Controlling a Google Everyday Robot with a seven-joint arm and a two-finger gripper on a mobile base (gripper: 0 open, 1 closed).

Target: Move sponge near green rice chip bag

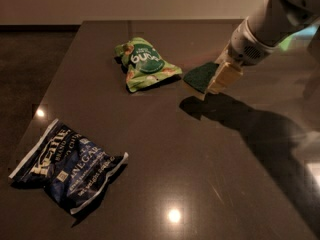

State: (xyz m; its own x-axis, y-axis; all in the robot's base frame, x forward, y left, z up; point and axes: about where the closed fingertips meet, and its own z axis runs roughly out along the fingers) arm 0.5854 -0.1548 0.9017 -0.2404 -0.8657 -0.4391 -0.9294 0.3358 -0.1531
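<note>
Your gripper [215, 82] is clamped on the sponge [198, 76], holding it above the table [200, 184], just right of the green rice chip bag [145, 64], not touching it.

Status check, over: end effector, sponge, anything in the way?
End effector shut on sponge, held off the tabletop. Green rice chip bag close beside it, nothing between. Dark blue bag far off, near corner.

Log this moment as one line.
hand: shut on sponge | sponge: held off the table, right of green bag, not touching | blue bag: front left
</note>
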